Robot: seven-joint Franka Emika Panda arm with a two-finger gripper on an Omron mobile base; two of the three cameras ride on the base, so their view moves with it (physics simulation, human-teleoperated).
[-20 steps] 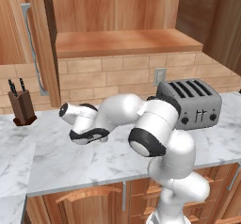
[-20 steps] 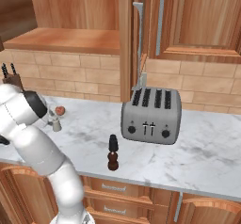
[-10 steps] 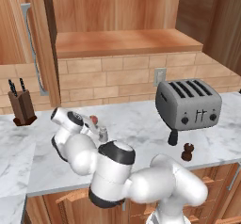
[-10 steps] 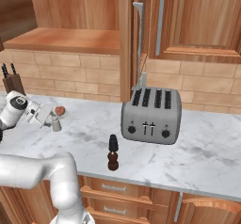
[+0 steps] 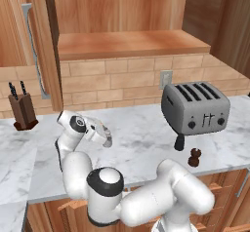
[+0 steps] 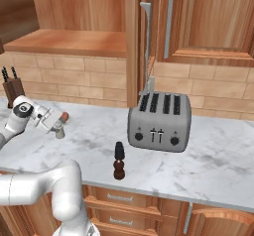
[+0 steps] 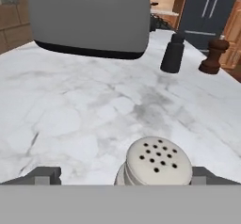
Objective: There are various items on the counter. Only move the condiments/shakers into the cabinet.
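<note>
The light grey shaker (image 7: 157, 164) stands upright on the marbled counter (image 7: 84, 105), between my open gripper's (image 7: 124, 173) fingers and nearer the right one. From the base views the gripper (image 5: 100, 132) (image 6: 49, 122) sits low at the counter's left, right at the shaker (image 5: 106, 141) (image 6: 59, 131). The black bottle-shaped shaker (image 5: 179, 142) (image 7: 172, 53) and the brown pepper mill (image 5: 195, 157) (image 6: 118, 170) (image 7: 213, 56) stand in front of the toaster. The cabinet shelf (image 5: 129, 43) is above, with its door handle (image 5: 31, 46) at the left.
The silver toaster (image 5: 195, 106) (image 6: 158, 122) stands at the back of the counter. A knife block (image 5: 22, 110) (image 6: 12, 85) is at the far left. A small reddish ball (image 6: 65, 116) lies just behind the grey shaker. Drawers run under the counter edge.
The arm has folded down low over the counter's left part and the gripper has come in around the light grey shaker. The shakers and toaster have not moved.
</note>
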